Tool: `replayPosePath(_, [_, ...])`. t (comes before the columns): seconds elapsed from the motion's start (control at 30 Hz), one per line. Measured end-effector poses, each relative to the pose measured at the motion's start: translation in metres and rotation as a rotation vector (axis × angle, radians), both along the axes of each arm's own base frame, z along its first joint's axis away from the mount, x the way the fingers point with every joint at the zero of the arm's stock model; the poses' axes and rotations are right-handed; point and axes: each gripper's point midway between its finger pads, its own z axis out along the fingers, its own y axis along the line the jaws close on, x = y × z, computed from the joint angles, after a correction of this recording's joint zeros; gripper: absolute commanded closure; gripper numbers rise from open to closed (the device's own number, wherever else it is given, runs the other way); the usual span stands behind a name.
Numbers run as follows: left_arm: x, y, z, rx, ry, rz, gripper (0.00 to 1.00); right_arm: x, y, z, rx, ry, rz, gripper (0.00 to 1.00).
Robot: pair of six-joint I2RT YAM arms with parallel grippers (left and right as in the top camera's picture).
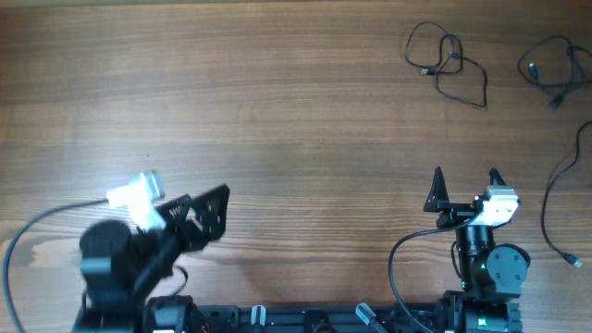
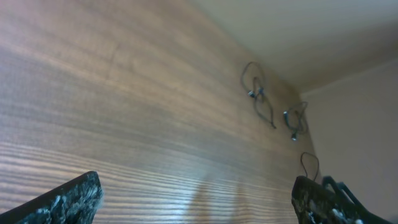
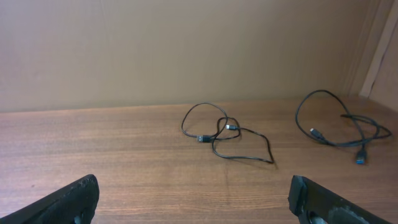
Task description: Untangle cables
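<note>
cables [image 1: 449,60] lie in loose loops at the far right of the bench [image 1: 277,92], apart from both hands; left hand [image 2: 196,193] and right hand [image 1: 465,176] stand spread, empty; we judge a grab across crossed strands could tighten the tangle.

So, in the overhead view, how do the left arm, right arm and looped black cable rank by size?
Black left arm
Black right arm
Thin black looped cable
The arms sit nearer the camera, which enlarges them.
</note>
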Motion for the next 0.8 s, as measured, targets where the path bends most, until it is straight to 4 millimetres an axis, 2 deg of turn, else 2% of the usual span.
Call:
replayPosePath(0.13, [-0.021, -0.003, 0.016, 0.020, -0.111, -0.013, 0.00, 0.000, 0.000, 0.000, 0.000, -0.001, 0.000, 0.00])
replayPosePath(0.17, [-0.031, -0.003, 0.026, 0.026, -0.181, -0.016, 0.00, 0.000, 0.000, 0.000, 0.000, -0.002, 0.000, 0.00])
replayPosePath(0.3, [-0.048, 0.002, 0.036, 0.045, -0.302, -0.002, 0.00, 0.000, 0.000, 0.001, 0.000, -0.003, 0.000, 0.00])
replayPosePath(0.37, [-0.050, 0.003, 0.035, 0.055, -0.323, 0.004, 0.00, 0.000, 0.000, 0.001, 0.000, -0.004, 0.000, 0.00])
replayPosePath(0.47, [-0.040, 0.005, 0.026, 0.074, -0.342, 0.016, 0.00, 0.000, 0.000, 0.001, 0.000, -0.004, 0.000, 0.00])
replayPosePath(0.67, [0.000, 0.005, 0.022, 0.098, -0.513, 0.026, 0.00, 0.000, 0.000, 0.001, -0.001, -0.005, 0.000, 0.00])
replayPosePath(0.73, [0.014, 0.004, 0.016, 0.107, -0.587, 0.030, 0.01, 0.000, 0.000, 0.001, -0.001, -0.006, 0.000, 0.00])
replayPosePath(0.8, [0.023, 0.004, 0.001, 0.113, -0.608, 0.035, 0.00, 0.000, 0.000, 0.001, -0.001, -0.006, 0.000, 0.00])
